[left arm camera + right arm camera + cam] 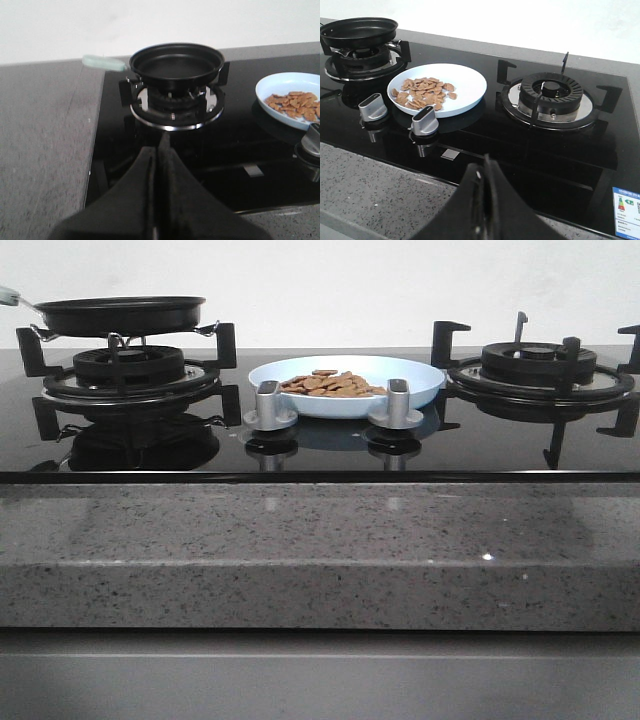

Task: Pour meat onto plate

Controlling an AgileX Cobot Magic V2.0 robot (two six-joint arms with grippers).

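Note:
The meat (331,384) (296,104) (422,92) lies as a heap of small orange-brown slices in the pale blue plate (420,375) (272,86) (467,82), which rests on the black hob between the two burners. The black frying pan (118,313) (176,61) (359,31) sits on the left burner, its inside bare. My left gripper (159,152) is shut with nothing in it, at the hob's near edge in front of the pan. My right gripper (484,170) is shut and holds nothing, near the hob's front edge, nearer than the plate. Neither gripper shows in the front view.
Two silver knobs (270,405) (397,403) stand just in front of the plate. The right burner (540,368) (549,97) carries nothing. A speckled grey counter (320,550) runs along the hob's front and left side. A white wall stands behind.

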